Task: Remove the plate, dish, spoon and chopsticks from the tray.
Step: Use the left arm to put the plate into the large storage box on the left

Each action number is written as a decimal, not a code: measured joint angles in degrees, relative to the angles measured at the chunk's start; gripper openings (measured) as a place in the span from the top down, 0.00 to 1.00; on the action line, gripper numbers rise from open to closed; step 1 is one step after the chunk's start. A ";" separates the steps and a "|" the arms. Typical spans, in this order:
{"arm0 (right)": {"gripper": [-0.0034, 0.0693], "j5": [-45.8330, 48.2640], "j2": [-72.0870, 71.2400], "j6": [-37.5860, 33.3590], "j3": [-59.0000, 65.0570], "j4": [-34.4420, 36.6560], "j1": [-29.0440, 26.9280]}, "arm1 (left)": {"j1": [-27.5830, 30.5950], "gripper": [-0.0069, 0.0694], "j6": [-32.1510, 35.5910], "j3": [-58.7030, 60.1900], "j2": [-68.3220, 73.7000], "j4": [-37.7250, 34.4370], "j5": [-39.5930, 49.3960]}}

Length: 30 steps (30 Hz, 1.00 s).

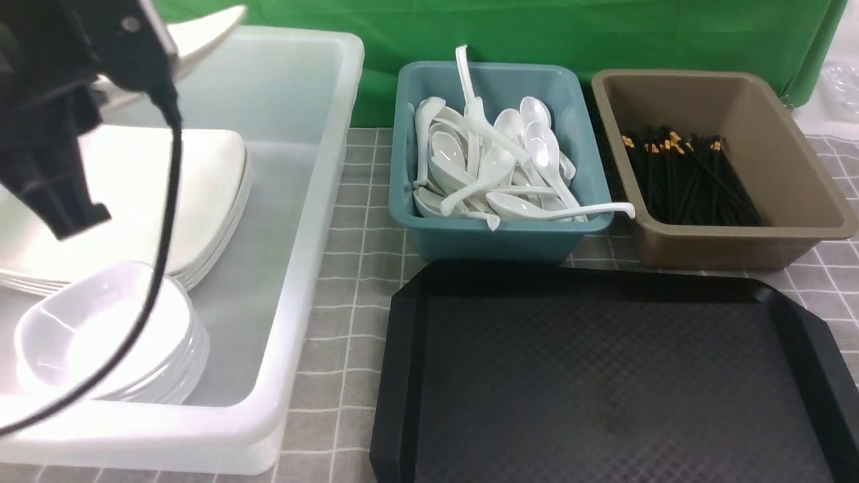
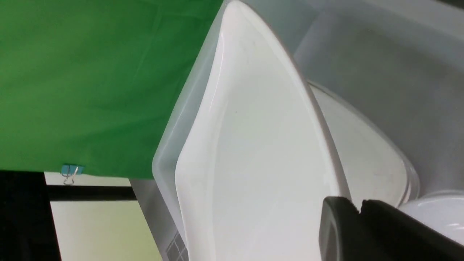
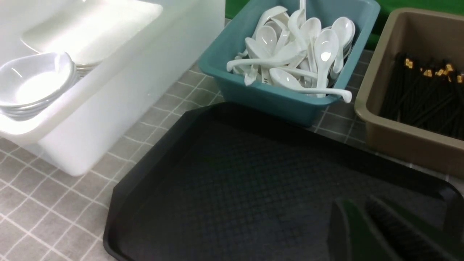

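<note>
Left tool (image 2: 357, 212): I have it clamped on the edge of the plate (image 2: 261, 156), held tilted above the clear bin (image 1: 322, 221).
Plate position: it hangs over the stack of plates (image 1: 201, 194) at the bin's far end, held in my left tool.
Right tool (image 3: 366, 232): hovers over the tray (image 1: 604, 376); I cannot tell how far open.
Tray: bare, as I see it.
Spoons (image 1: 496, 161), chopsticks (image 1: 691, 174): in their tubs.
</note>
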 joint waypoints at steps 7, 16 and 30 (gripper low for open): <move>0.83 0.00 0.00 0.00 0.00 0.00 0.00 | 9.50 0.86 3.27 0.00 6.70 -4.74 -6.42; 0.83 2.59 0.00 -0.05 0.00 0.17 0.00 | 12.55 0.86 8.21 0.00 16.81 -5.13 -9.14; 0.83 3.71 0.00 -1.59 0.00 0.23 0.00 | 12.55 0.86 9.51 -0.06 26.20 -4.96 -9.95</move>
